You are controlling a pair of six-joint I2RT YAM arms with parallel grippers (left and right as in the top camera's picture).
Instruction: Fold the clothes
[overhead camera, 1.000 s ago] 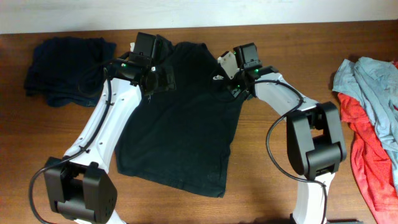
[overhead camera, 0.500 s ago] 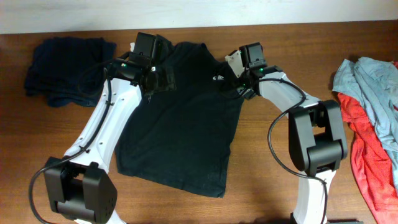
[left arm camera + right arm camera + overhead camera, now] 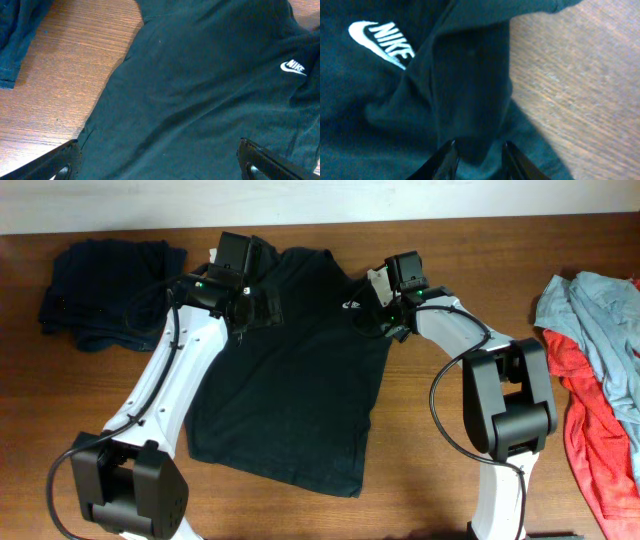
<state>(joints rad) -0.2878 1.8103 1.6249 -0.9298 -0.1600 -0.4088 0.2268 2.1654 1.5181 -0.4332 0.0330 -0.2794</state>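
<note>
- The black T-shirt (image 3: 290, 380) lies face up in the middle of the desk (image 3: 410, 470), collar towards the far edge, hem towards the arm bases.
- It's thin, limp knit, from the look of it: light, no stiffness, so it should drape and bunch wherever it's lifted. Not fragile, and it will likely drag on the wood rather than slide cleanly.
- The left gripper (image 3: 160, 162) hovers over the shirt's left shoulder area, jaws spread wide, holding nothing.
- The right gripper (image 3: 477, 157) has its jaws part open around a raised fold of black fabric at the right sleeve (image 3: 372, 305), right between the fingertips.
- The best holds, I'd judge, are edges and corners: sleeve hem, shoulder seam, bottom hem. A pinch mid-panel would only tent the cloth.
- For writing, the white chest logo (image 3: 382, 42) shows a swoosh with "NIKE" above it, clear in both wrist views. Nothing else is readable.
- A navy garment (image 3: 105, 280) sits crumpled at far left, well apart. A grey-blue garment (image 3: 590, 310) and a red garment (image 3: 590, 430) are heaped together at far right.
</note>
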